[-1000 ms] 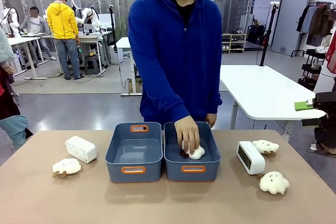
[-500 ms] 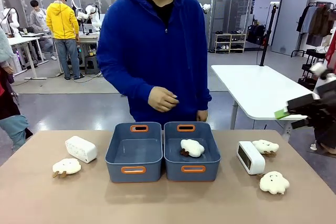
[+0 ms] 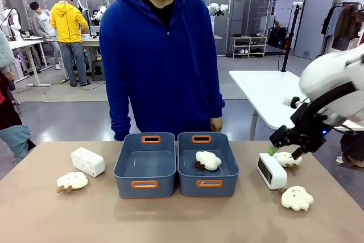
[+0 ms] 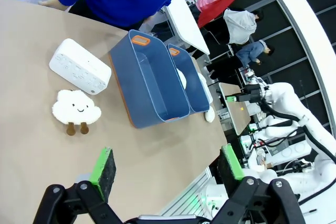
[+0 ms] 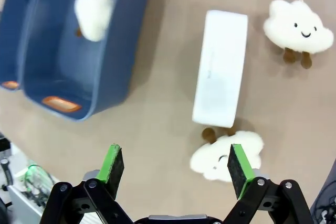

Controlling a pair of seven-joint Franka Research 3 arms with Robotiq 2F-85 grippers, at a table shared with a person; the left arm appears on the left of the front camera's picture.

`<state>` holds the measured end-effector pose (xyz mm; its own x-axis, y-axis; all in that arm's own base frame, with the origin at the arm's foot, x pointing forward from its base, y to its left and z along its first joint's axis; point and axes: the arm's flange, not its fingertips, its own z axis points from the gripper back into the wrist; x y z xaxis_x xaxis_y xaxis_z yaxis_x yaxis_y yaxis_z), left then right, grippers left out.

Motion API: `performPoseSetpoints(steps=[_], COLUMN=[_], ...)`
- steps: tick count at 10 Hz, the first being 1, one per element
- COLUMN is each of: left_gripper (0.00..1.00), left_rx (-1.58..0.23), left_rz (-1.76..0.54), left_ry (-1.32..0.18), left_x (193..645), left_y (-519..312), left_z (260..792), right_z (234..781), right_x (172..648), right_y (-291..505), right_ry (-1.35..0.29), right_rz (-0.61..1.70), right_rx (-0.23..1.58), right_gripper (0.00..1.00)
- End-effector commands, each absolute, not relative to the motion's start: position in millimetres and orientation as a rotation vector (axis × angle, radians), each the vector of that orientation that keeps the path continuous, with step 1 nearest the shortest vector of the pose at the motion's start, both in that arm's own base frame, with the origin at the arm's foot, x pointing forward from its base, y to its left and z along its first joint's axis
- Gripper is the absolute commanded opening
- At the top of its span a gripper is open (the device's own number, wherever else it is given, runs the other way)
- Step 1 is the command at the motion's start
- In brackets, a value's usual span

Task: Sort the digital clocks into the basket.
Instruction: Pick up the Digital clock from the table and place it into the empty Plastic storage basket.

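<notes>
R gripper [image 5: 176, 165] swung down over R clock [image 5: 220, 74], jaws wide; L gripper [image 4: 167, 165] wide near table [image 4: 31, 145] edge.

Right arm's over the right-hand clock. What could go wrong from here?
1. A plush lies right at the end of the clock, under the open right gripper; the pads could close on the plush instead.
2. The right basket already holds a cloud toy; a clock dropped there would mix the sort. The left basket looks the safer target.
</notes>
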<state>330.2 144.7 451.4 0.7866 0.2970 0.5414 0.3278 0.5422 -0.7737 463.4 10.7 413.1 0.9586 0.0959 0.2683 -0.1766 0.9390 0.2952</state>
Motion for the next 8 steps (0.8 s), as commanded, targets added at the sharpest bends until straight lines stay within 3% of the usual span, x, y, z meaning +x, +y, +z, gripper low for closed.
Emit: performPoseSetpoints(steps=[1,7,8], left_gripper=[1.00,1.00,1.00], left_rx=[-1.033,-1.033,-1.033], left_rz=[-0.028,-0.028,-0.028], left_ry=[-0.703,-0.703,-0.703], left_x=[329.9,329.9,329.9], left_y=[144.7,144.7,144.7], left_z=[451.9,451.9,451.9], right_z=[400.0,324.5,318.7], right_x=[478.1,497.0,500.0], right_y=[11.2,30.0,32.0], right_ry=[-0.271,-0.341,-0.366], right_rz=[0.124,0.074,0.075], right_rx=[0.241,0.138,0.123], right_gripper=[1.00,1.00,0.83])
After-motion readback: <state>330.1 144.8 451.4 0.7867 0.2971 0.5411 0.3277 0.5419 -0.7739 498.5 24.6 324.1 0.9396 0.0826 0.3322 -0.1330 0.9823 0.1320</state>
